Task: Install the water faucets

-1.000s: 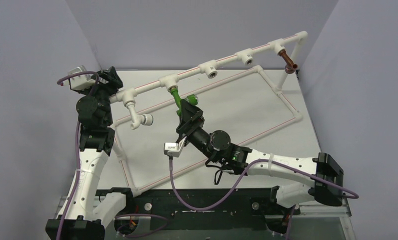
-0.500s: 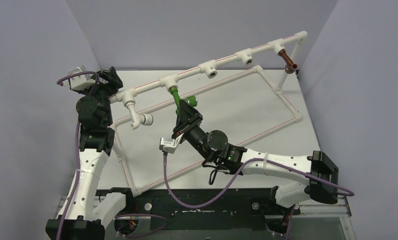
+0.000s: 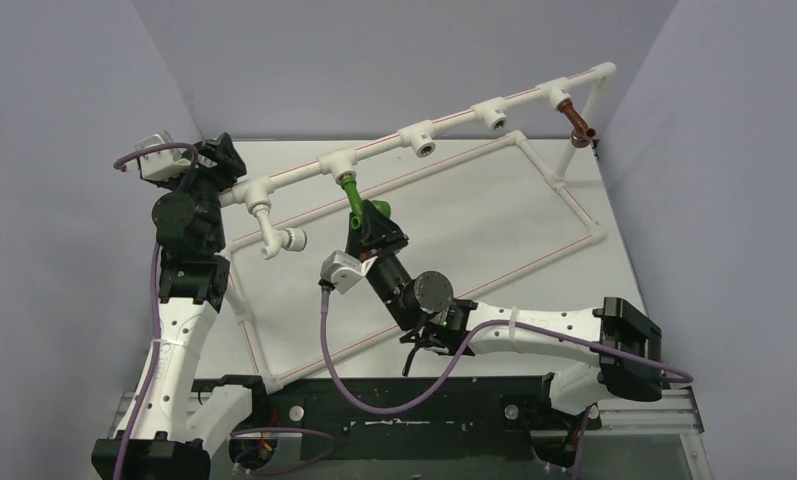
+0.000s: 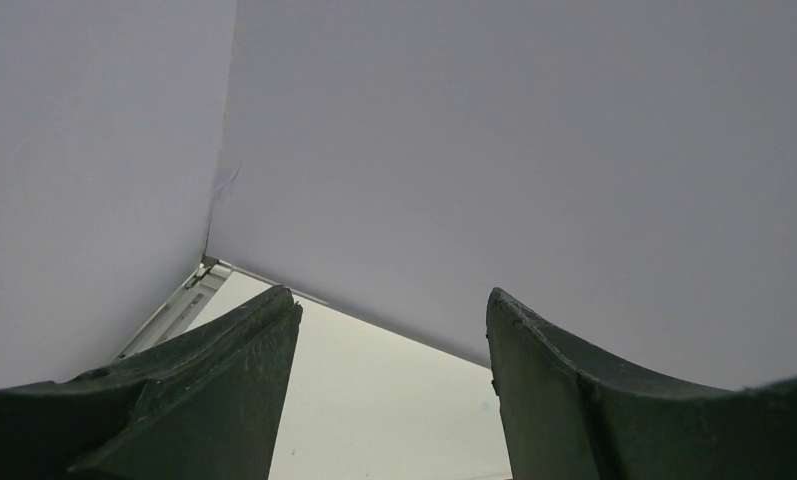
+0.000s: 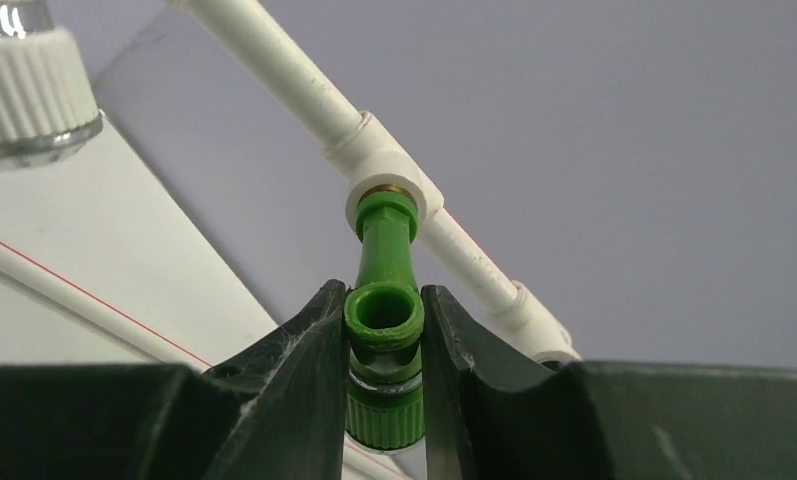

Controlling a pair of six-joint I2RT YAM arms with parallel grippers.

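A bright green water faucet (image 3: 353, 196) hangs from a white tee socket (image 3: 336, 163) on the raised pipe. My right gripper (image 3: 370, 222) is shut on its spout end. The right wrist view shows both fingers pressed against the green faucet (image 5: 384, 318), my right gripper (image 5: 384, 305) just below the tee socket (image 5: 398, 188). At the far right end of the pipe a reddish-brown water faucet (image 3: 578, 121) sits in its tee. My left gripper (image 3: 220, 158) stands by the pipe's left end; in its own view the left gripper (image 4: 392, 308) is open, with only wall and table between the fingers.
The white pipe frame (image 3: 559, 183) lies as a rectangle on the table, with the raised pipe (image 3: 459, 122) running along the back. Two bare tee sockets (image 3: 420, 140) face forward. A white tap (image 3: 275, 236) hangs from the left tee. Grey walls close in on three sides.
My right gripper has shut on the green faucet's spout end and its wrist has turned, swinging the wrist camera up and left. The left arm has not moved.
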